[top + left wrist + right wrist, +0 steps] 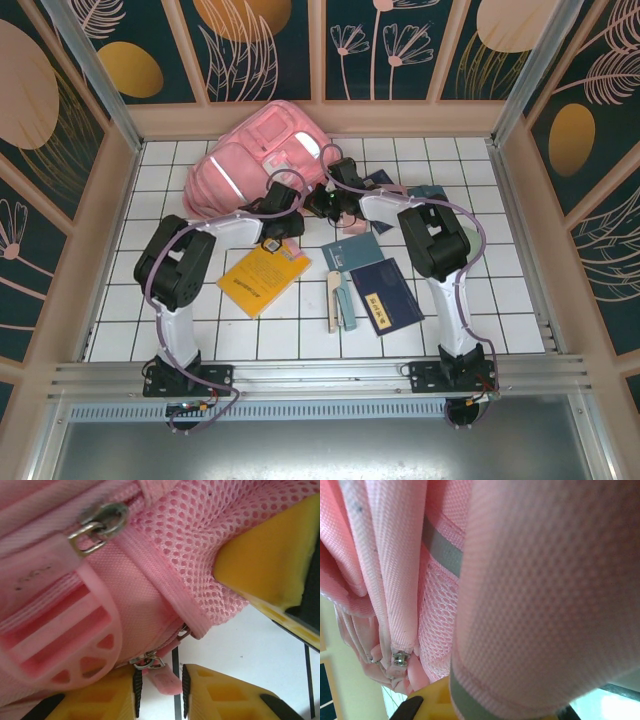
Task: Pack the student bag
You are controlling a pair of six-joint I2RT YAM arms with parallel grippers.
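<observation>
Showing which step? (Student)

Opening the zip, by the look of it. The student bag (262,160) lies on its side on the counter (500,300). The yellow book (262,278) and navy book (385,296) lie loose on the bag's near side, not yet packed. (Tutor)

And the fingers? (Student)

Both sets are at the bag's near edge. The left fingers (215,700) stand a little apart. The pink pull tab (166,681), hanging from the zip slider (146,661), lies in the gap and is not visibly pinched. The right fingers (434,706) are closed with pink mesh draped over them, apparently pinching a fold of the bag. (Tutor)

Next move? (Student)

As a judgement, the left fingers need to close squarely on the tab and draw it along the zip line. The right hold would tension the fabric meanwhile. A slack fold or a slipped tab would stall the slider. (Tutor)
</observation>
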